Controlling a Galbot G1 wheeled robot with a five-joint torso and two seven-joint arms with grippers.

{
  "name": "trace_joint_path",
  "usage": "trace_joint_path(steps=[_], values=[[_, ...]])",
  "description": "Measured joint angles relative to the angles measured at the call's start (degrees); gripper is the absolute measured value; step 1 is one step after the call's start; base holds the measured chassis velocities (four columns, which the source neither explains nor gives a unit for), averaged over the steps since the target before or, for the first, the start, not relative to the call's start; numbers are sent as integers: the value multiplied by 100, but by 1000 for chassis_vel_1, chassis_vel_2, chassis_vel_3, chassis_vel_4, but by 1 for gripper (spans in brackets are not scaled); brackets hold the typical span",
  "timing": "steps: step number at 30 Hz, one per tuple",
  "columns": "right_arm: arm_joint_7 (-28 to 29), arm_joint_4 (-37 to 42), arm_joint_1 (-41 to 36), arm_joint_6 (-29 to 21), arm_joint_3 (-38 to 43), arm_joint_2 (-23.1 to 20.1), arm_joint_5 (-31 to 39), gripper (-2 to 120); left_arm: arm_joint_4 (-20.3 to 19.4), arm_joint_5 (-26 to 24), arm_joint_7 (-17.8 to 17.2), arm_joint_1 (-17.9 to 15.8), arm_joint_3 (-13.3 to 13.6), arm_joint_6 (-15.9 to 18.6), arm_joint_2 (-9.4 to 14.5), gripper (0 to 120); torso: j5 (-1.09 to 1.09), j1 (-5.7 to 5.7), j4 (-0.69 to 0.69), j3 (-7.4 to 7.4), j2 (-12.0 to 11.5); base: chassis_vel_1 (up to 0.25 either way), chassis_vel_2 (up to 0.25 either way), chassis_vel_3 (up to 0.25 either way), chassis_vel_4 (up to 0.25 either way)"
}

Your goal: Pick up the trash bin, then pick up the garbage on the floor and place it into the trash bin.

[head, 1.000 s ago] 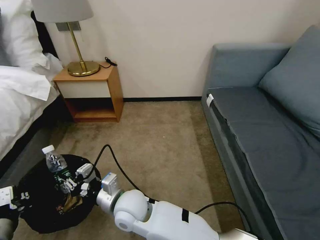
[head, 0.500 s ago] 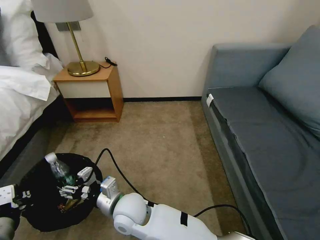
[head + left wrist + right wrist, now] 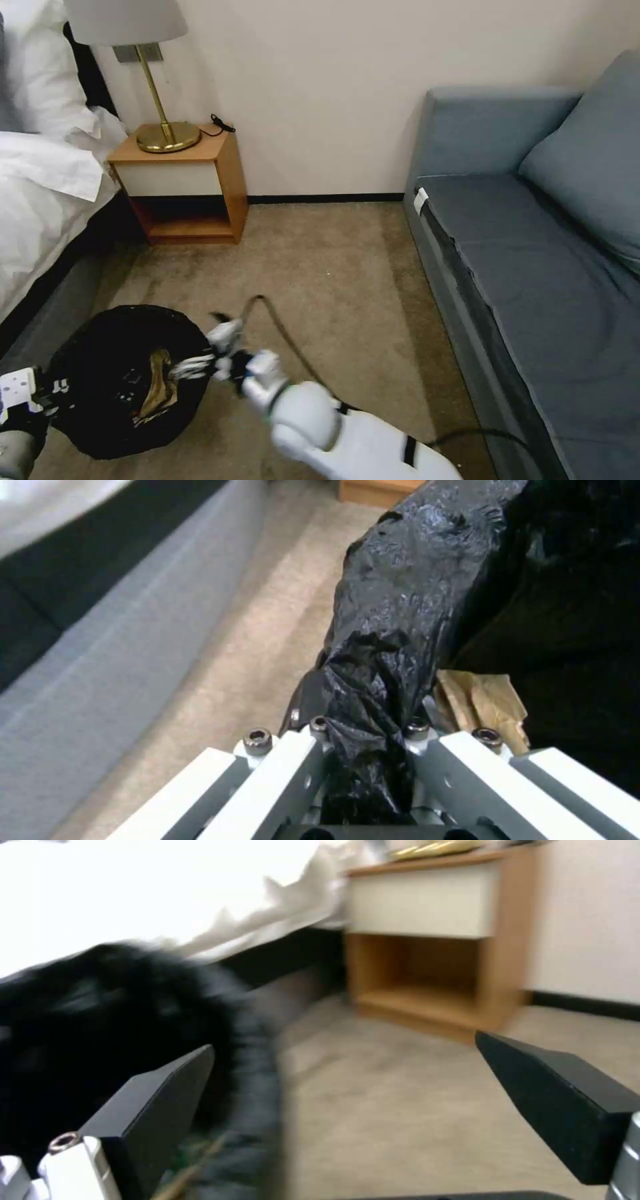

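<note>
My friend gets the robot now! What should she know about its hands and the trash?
Left end effector: shut on the trash bin, pinching the black bag at its rim, low at the robot's left side by the bed.
Right end effector: open and empty, at the bin's rim on the side away from the bed.
Garbage: a gold-brown wrapper lies inside the bin, and crumpled tan paper shows in it from the left wrist view. I cannot make out a bottle or a snack packet in the bin.
Done: bin picked up, litter inside.
Left: no litter shows on the carpet in view; check the floor beyond it.
</note>
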Motion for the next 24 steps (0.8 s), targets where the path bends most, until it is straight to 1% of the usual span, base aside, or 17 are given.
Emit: trace_joint_path(steps=[1, 3, 5, 6, 9, 10, 13, 14, 15, 17, 19, 21, 22, 24], values=[[-11, 237, -290, 29, 388, -163, -134, 100, 42, -44, -14, -31, 31, 12, 33, 3, -2, 0, 0, 0, 0, 0, 0, 0, 0], [-17, 303, -366, 39, 487, -198, -168, 100, 51, -50, -17, -37, 40, 14, 39, 3, -1, 0, 0, 0, 0, 0, 0, 0, 0], [-86, 693, -829, 142, 1173, -435, -290, 100, 101, -86, -22, -50, 79, 20, 71, 3, 0, 0, 2, 0, 0, 0, 0, 0, 0], [-86, 693, -829, 142, 1173, -435, -290, 100, 101, -86, -22, -50, 79, 20, 71, 3, 0, 0, 2, 0, 0, 0, 0, 0, 0], [-138, 1056, -1514, 492, 2127, -691, -375, 100, 179, -170, -29, -53, 93, 20, 94, 3, 0, 0, 1, 0, 0, 0, 0, 0, 0], [-138, 1056, -1514, 492, 2127, -691, -375, 100, 179, -170, -29, -53, 93, 20, 94, 3, 0, 0, 1, 0, 0, 0, 0, 0, 0], [-150, 1195, -2002, 800, 2642, -780, -478, 100, 241, -239, -42, -57, 92, 16, 121, 3, 0, 0, 3, 0, 0, 0, 0, 0, 0], [-172, 1269, -2350, 1048, 3007, -770, -610, 100, 271, -286, -63, -58, 90, 3, 123, 3, 0, 0, 2, 0, 0, 0, 0, 0, 0], [-210, 1325, -2566, 1191, 3204, -725, -697, 100, 281, -328, -75, -57, 91, -2, 112, 3, 0, 0, 2, 0, 0, 0, 0, 0, 0], [-237, 1361, -2698, 1270, 3310, -691, -742, 100, 282, -349, -79, -56, 90, -3, 97, 3, 0, 0, 1, 0, 0, 0, 0, 0, 0], [-304, 1551, -3214, 1509, 3678, -530, -879, 100, 282, -435, -99, -33, 92, -7, 28, 3, -1, 0, 1, 0, 0, 0, 0, 0, 0], [-307, 1581, -3279, 1535, 3718, -502, -895, 100, 282, -452, -103, -30, 92, -7, 19, 3, -1, 0, 1, 0, 0, 0, 0, 0, 0], [-312, 1691, -3524, 1617, 3845, -399, -954, 100, 303, -503, -116, -34, 71, -7, -6, 3, 0, 0, 2, 0, 0, 0, 0, 0, 0], [-317, 1768, -3687, 1662, 3924, -330, -984, 100, 359, -577, -137, -50, 14, -7, -26, 3, -2, 0, 0, 0, 0, 0, 0, 0, 0]])
